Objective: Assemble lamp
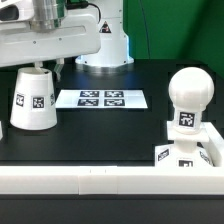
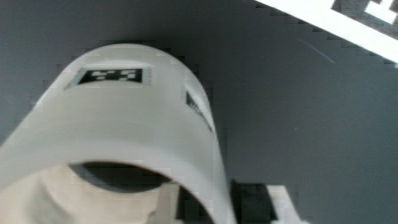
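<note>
Nearest to the exterior camera ran a low white rail (image 1: 90,182) along the front edge of the black table (image 1: 110,135). Just behind it, at the exterior view's right, stood the square stepped base (image 1: 185,153), with the round-headed bulb (image 1: 188,97) upright in it; the base's lower part was hidden by the rail. A square tag showed on the neck of the bulb.

Farther back, at the exterior view's left, the tapered shade (image 1: 33,98) stood on the table with its wide end down, well apart from the base and bulb. The gripper (image 1: 40,58) was directly above the narrow top of the shade and appeared to touch it. It was clenched on the shade.

In the wrist view the shade (image 2: 125,130) filled the lower left of the picture, blurred, with a tag on its wall and a dark opening at its close end. A dark block at the frame's edge was perhaps one finger, but it was too unclear to say.

Behind the shade lay the marker board (image 1: 100,99), flat on the table, and farthest was the white foot of the arm (image 1: 103,45).
</note>
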{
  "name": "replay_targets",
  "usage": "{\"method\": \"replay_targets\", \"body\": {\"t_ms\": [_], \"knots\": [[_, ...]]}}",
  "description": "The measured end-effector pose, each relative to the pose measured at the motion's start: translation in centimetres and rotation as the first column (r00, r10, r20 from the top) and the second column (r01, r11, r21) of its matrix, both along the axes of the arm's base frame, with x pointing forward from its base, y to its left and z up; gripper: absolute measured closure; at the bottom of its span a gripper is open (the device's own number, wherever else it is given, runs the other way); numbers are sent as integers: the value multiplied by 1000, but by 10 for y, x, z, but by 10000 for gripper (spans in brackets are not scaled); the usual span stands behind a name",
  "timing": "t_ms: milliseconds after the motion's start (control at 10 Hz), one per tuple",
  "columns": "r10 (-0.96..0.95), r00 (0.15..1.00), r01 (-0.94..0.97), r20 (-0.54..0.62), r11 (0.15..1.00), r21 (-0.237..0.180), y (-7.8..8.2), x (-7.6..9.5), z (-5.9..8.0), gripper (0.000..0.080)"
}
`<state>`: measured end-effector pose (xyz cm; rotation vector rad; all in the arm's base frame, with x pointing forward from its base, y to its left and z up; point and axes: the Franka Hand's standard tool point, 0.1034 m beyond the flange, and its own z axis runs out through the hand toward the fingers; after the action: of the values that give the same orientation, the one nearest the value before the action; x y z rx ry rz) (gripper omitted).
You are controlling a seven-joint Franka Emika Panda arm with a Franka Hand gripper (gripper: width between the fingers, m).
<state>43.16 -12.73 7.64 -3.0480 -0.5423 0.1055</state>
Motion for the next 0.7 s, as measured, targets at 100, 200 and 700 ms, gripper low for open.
{"method": "replay_targets", "body": {"t_ms": [100, 200, 700], "knots": [[-1, 1000, 1, -9, 1000, 5, 6, 0, 0, 755], [-38, 999, 39, -28, 999, 14, 24, 1, 4, 755], [-209, 970, 220, -124, 973, 76, 125, 63, 79, 755]]}}
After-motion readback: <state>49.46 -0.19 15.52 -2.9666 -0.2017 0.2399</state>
